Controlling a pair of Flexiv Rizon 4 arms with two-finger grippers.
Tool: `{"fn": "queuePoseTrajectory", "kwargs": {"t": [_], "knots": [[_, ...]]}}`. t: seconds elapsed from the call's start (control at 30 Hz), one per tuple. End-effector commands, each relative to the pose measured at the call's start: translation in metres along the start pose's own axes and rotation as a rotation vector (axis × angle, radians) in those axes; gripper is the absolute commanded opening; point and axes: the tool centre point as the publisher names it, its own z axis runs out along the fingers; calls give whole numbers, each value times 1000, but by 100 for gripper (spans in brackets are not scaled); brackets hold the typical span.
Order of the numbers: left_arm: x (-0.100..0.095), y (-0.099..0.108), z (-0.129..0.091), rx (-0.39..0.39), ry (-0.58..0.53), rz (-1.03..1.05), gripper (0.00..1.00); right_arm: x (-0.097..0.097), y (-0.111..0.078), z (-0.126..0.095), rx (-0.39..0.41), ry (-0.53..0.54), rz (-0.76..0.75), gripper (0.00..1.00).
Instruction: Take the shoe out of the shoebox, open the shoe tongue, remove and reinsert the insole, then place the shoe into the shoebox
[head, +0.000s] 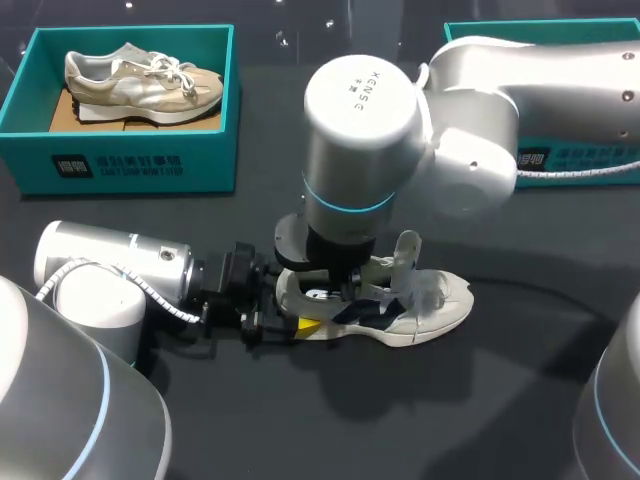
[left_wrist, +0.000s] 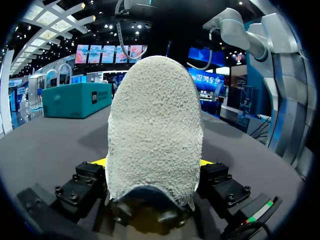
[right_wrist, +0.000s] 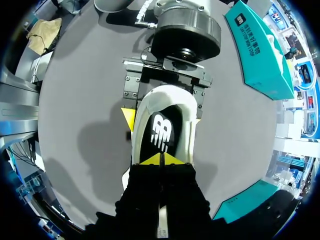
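A white shoe (head: 430, 305) lies on the dark table with its toe pointing right. My left gripper (head: 290, 318) comes in from the left and is shut on its heel (left_wrist: 155, 130), one yellow tip on each side. In the right wrist view those fingers (right_wrist: 128, 117) clasp the white heel collar (right_wrist: 165, 95). My right gripper (right_wrist: 161, 159) hangs over the shoe's opening, shut, its yellow tips together above the dark insole (right_wrist: 160, 132) with the white logo. From the head camera the right gripper (head: 348, 290) sits under the big wrist.
A teal shoebox (head: 130, 165) at the back left holds a beige shoe (head: 140, 82). A second teal box (head: 570, 165) stands at the back right, partly behind my right arm. Bare table lies in front of the shoe.
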Motion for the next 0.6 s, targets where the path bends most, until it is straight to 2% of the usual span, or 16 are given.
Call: {"fn": "queuePoseTrajectory", "kwargs": {"t": [0.03,0.3,0.6], "knots": [[0,0,2,-3,0,0,0,-4,-1,15,-17,19,-6,0],[0,0,2,-3,0,0,0,-7,-7,31,-19,29,0,0],[0,0,2,-3,0,0,0,-1,-26,41,-27,24,47,0]]}}
